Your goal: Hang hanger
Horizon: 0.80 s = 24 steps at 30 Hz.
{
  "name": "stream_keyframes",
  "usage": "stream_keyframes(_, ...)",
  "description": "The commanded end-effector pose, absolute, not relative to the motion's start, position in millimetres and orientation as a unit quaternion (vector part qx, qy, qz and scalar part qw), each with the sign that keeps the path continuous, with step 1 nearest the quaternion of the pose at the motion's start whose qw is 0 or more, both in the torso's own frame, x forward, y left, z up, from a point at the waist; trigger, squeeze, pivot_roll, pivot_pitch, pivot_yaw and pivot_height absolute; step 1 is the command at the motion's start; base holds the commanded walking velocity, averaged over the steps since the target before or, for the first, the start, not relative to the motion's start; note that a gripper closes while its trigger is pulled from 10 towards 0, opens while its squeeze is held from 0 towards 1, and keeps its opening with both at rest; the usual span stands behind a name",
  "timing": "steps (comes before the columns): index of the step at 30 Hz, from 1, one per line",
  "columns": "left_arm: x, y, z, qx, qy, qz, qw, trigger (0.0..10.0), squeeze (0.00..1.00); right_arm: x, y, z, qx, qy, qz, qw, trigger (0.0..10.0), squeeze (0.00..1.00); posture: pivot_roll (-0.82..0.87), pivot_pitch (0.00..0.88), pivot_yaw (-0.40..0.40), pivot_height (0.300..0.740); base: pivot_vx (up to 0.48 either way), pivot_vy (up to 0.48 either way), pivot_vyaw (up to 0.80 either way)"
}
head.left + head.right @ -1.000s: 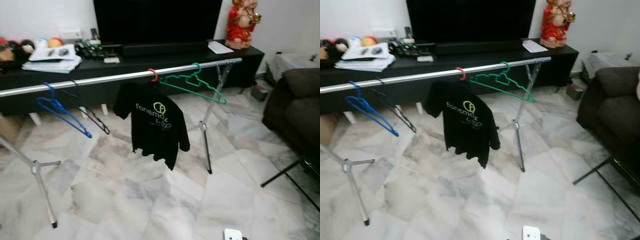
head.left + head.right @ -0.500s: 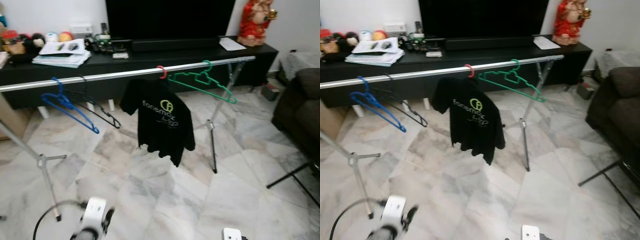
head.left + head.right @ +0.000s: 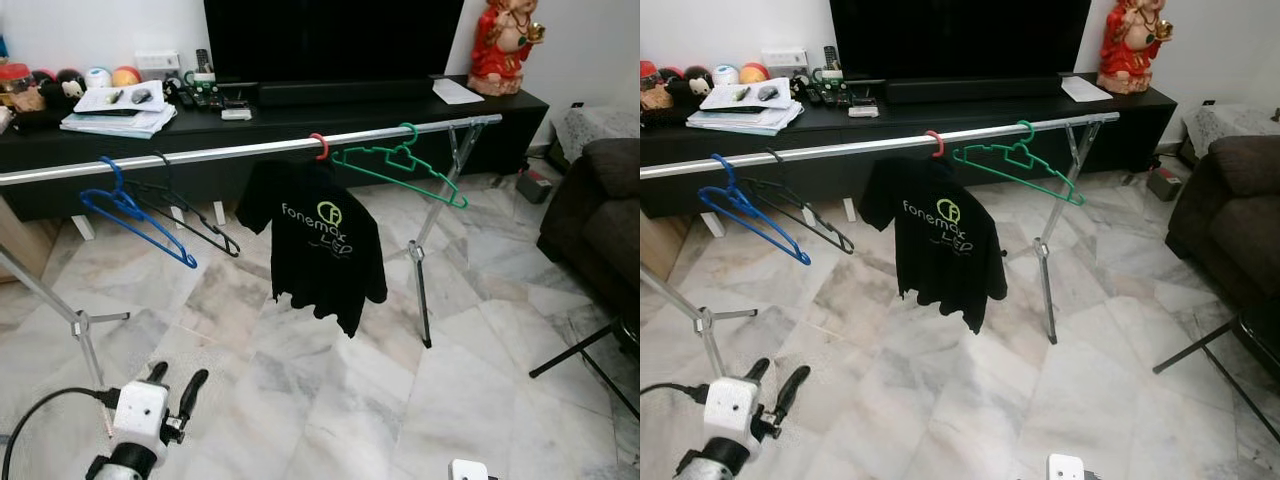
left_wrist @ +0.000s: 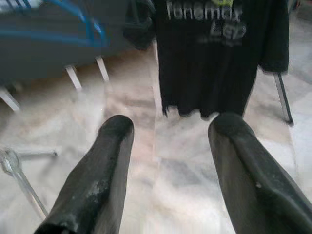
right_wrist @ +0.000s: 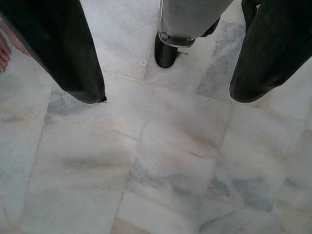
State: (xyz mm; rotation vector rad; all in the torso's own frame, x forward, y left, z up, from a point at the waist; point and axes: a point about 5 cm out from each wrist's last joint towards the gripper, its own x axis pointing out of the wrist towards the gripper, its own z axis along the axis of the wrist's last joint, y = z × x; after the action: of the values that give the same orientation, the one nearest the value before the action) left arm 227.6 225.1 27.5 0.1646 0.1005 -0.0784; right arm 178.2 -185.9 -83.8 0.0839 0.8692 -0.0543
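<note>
— Since a second ago your left gripper has come up into the lower left of the head view. Its jaws stand wide, holding nothing, and point toward the black T-shirt. Your right gripper hangs low over the marble floor, jaws also wide and empty.

— Where are the hangers?

— All on the metal rail: the blue hanger and the black hanger toward your left, the red hook carrying the shirt in the middle, the green hanger toward your right. You hold none, so you must first take one.

— What could go wrong?

— The hangers are thin, smooth plastic with open hooks on a round, polished tube; they hang tilted. I judge that a nudge would slide or swing them, and a pull at an angle could unhook a neighbour. The soft shirt may snag a finger. The rail rests on slim tripod legs, so a push could rock it.
</note>
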Motion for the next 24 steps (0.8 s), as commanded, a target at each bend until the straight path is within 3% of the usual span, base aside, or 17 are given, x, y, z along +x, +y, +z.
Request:
stream_keyframes(1, 222.9, 228.9, 9.3, 0.079, 0.101, -0.033, 0.991, 10.0, 0.00, 174.6, -186.7, -85.3, 0.038, 0.425, -0.025, 0.904, 10.0, 0.00, -0.02, 0.059, -0.046, 0.740, 0.000, 0.000, 0.00)
stream_keyframes(3, 219.3, 241.3, -10.8, 0.088, 0.174, -0.009, 0.981, 10.0, 0.00, 174.8, -186.3, -85.1, 0.042, 0.422, -0.028, 0.905, 10.0, 0.00, -0.02, 0.057, -0.042, 0.740, 0.000, 0.000, 0.00)
stream_keyframes(6, 215.8, 247.0, -18.1, 0.086, 0.204, 0.006, 0.975, 10.0, 0.00, 175.1, -186.1, -85.0, 0.042, 0.422, -0.029, 0.905, 10.0, 0.00, -0.02, 0.060, -0.042, 0.740, 0.000, 0.000, 0.00)
stream_keyframes(7, 201.9, 253.6, -39.0, 0.085, 0.287, 0.027, 0.954, 10.0, 0.00, 175.8, -185.7, -84.8, 0.042, 0.422, -0.029, 0.905, 10.0, 0.00, -0.02, 0.069, -0.044, 0.740, 0.000, 0.000, 0.00)
stream_keyframes(8, 201.9, 253.6, -39.0, 0.085, 0.287, 0.027, 0.954, 10.0, 0.00, 175.8, -185.7, -84.8, 0.042, 0.422, -0.029, 0.905, 10.0, 0.00, -0.02, 0.069, -0.044, 0.740, 0.000, 0.000, 0.00)
stream_keyframes(11, 178.1, 255.4, -61.8, 0.092, 0.382, 0.035, 0.919, 10.0, 0.00, 176.6, -184.9, -84.6, 0.043, 0.422, -0.029, 0.905, 10.0, 0.00, -0.03, 0.073, -0.044, 0.740, 0.000, 0.000, 0.00)
stream_keyframes(14, 172.1, 254.8, -65.9, 0.091, 0.397, 0.033, 0.913, 10.0, 0.00, 176.6, -184.5, -84.7, 0.044, 0.422, -0.029, 0.905, 10.0, 0.00, -0.05, 0.076, -0.035, 0.740, 0.000, 0.000, 0.00)
stream_keyframes(24, 165.7, 234.3, -77.8, 0.074, 0.420, 0.013, 0.904, 10.0, 0.00, 177.2, -185.1, -84.4, 0.045, 0.422, -0.033, 0.905, 10.0, 0.00, -0.03, 0.092, -0.044, 0.740, 0.372, 0.000, 0.00)
